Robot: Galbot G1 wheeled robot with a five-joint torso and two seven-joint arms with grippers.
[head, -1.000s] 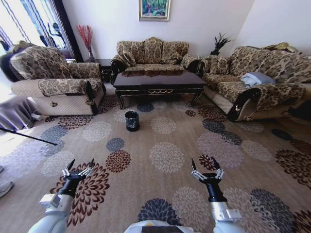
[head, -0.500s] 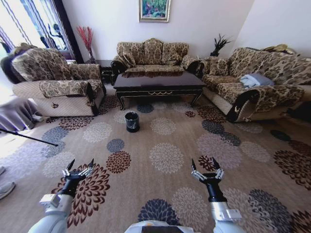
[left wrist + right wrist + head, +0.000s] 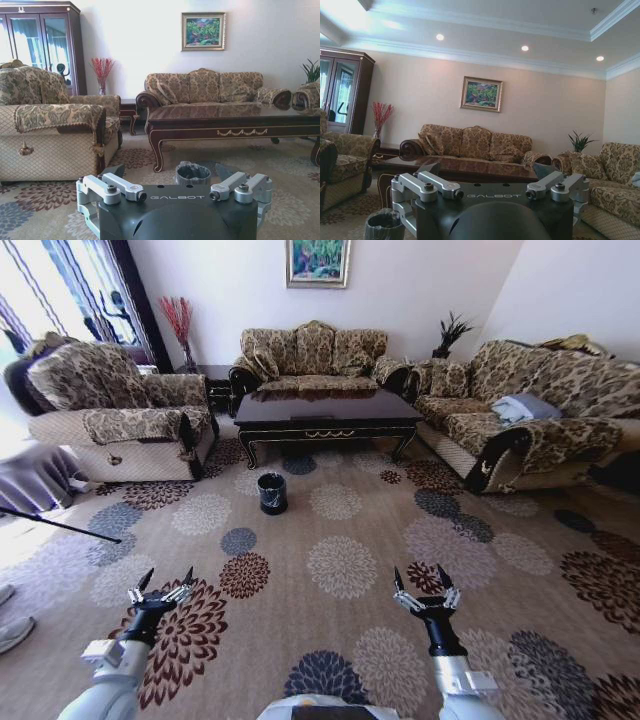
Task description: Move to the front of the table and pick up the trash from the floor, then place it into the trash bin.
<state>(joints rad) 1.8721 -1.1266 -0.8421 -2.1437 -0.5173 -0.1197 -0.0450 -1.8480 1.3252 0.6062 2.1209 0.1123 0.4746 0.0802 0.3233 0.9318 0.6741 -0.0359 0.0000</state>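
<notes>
The long dark table [image 3: 325,410] stands far ahead in front of the back sofa, with its gold-trimmed apron [image 3: 242,132] facing me; it also appears as the table [image 3: 455,170] in the right wrist view. The small black trash bin [image 3: 271,491] sits on the carpet just before the table's left end, and both wrist views catch the bin [image 3: 193,173] [image 3: 384,226]. The trash is out of view. My left gripper [image 3: 168,574] [image 3: 169,173] and right gripper [image 3: 418,574] [image 3: 488,170] hover high over the carpet close to me, both open and holding nothing.
A patterned armchair [image 3: 110,410] stands to the left, a sofa [image 3: 312,348] behind the table and another sofa [image 3: 520,405] to the right. A dark pole [image 3: 60,524] and a person's shoe [image 3: 12,632] lie at the left edge. Wide floral carpet [image 3: 340,560] stretches between me and the table.
The whole head view has shifted slightly, so the camera has moved a little. Both arms hold the same pose with their fingers spread as before.
</notes>
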